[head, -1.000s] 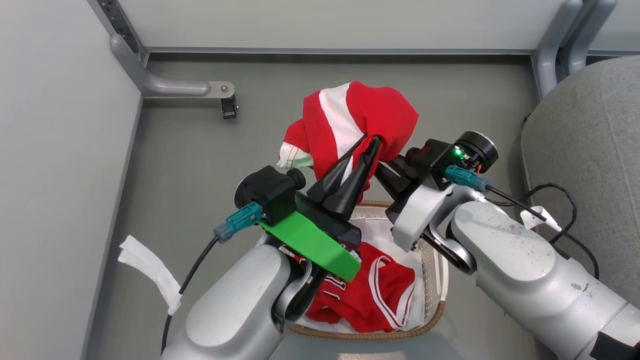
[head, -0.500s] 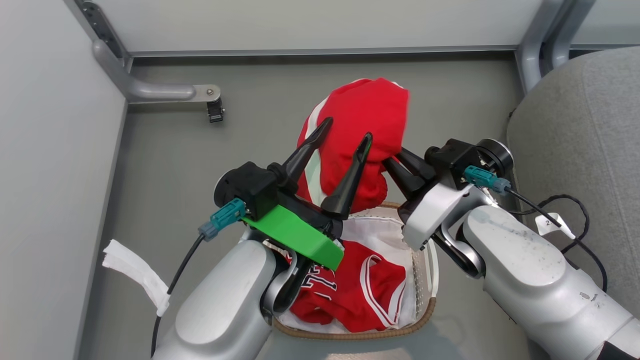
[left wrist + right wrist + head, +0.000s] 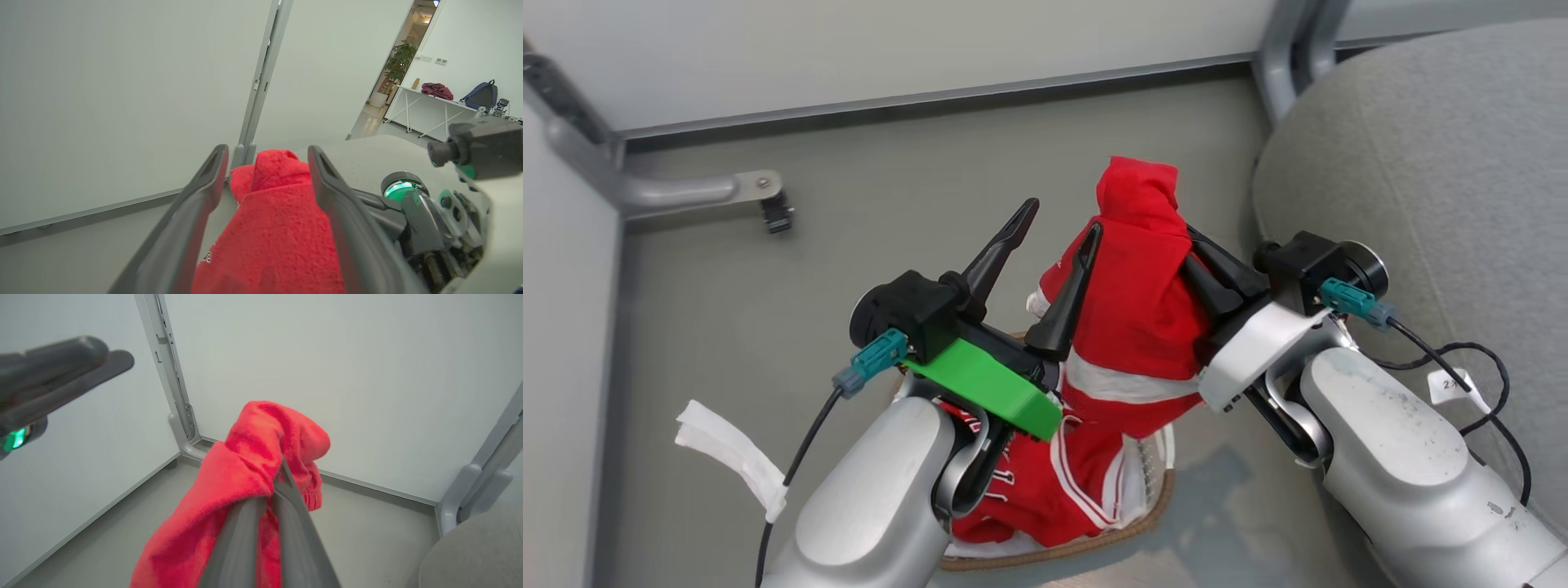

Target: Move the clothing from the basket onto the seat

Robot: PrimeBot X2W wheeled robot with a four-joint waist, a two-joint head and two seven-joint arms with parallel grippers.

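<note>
jersey point(image 3: 1045, 490) bunched in the basket point(image 3: 1152, 514) down low | left gripper point(image 3: 1062, 219) spread wide, gripping nothing | right gripper point(image 3: 281, 473) pinched tight on the red shorts point(image 3: 1135, 310), hanging up above the basket | grey seat point(image 3: 1421, 163) off right, further back

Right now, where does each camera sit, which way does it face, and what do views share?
Head view: from the head, down at the basket, red shorts and seat; left gripper and right gripper show.
Left wrist view: along its open fingers toward wall and seat.
Right wrist view: along its fingers, shut on the shorts, toward a wall corner.
Shared: all show the shorts.
</note>
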